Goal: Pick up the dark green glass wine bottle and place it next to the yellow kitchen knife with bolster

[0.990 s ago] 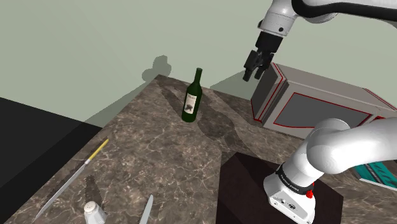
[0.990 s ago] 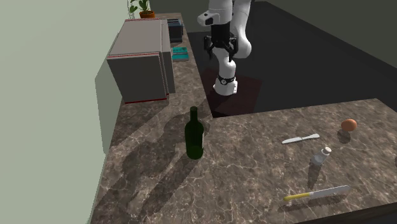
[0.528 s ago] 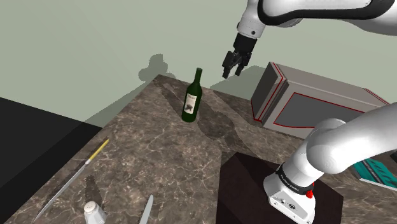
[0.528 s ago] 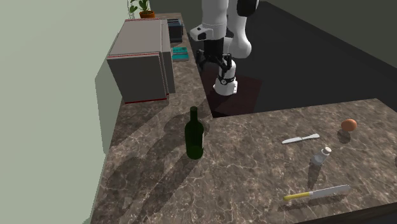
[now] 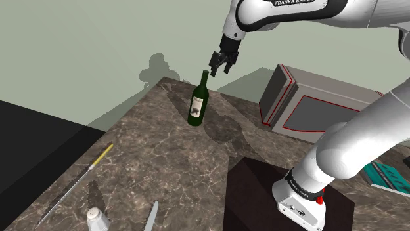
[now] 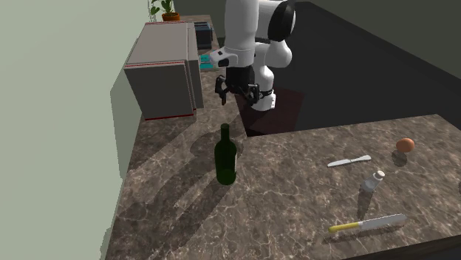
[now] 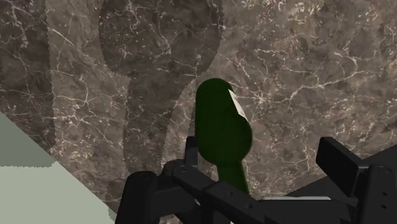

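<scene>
A dark green bottle [image 5: 197, 102] with a white label stands upright on the brown marble counter [image 5: 164, 164], near its wall edge. My black gripper [image 5: 219, 63] hangs open just above and a little to the shoulder view's right of the bottle's top, touching nothing. In the second exterior view the gripper [image 6: 236, 90] hovers beyond the bottle [image 6: 226, 156]. From the wrist, the bottle [image 7: 222, 130] is seen from above, its neck rising toward the gap between my spread fingers [image 7: 343, 167]. The yellow-handled knife [image 5: 79, 180] lies far off near the counter's front edge [image 6: 367, 224].
A grey box appliance with red trim [image 5: 322, 105] stands against the wall beside the dark stand [image 5: 263, 190]. A small shaker [image 6: 371, 182], a short knife [image 6: 349, 160] and an orange ball [image 6: 404, 145] lie near the yellow-handled knife. A plant [image 6: 168, 9] stands far back.
The arm has swung to the shoulder view's left and lowered, carrying the gripper from beside the grey box to just above the bottle's top. The fingers stayed open; the bottle has not moved.
</scene>
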Available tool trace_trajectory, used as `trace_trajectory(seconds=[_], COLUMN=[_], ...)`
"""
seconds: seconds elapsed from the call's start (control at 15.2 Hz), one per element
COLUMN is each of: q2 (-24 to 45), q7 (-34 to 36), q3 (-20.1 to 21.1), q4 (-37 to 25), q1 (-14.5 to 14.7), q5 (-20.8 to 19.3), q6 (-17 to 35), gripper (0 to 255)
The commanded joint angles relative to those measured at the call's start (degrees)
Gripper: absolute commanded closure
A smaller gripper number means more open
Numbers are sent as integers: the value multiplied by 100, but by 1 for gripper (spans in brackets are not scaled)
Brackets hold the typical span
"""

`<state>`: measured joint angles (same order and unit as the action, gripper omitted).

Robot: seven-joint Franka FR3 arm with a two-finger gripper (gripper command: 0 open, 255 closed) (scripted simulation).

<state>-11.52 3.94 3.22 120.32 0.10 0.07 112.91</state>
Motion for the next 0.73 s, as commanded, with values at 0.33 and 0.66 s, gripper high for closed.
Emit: trace_trajectory(seconds=[0.33, 0.66], q2=[1106, 1245], q7=[78, 91], q3=[36, 29], q4=[-810, -588], q1=[-15, -21], q5=[-289, -307], q6=[479, 839], gripper=[0, 0])
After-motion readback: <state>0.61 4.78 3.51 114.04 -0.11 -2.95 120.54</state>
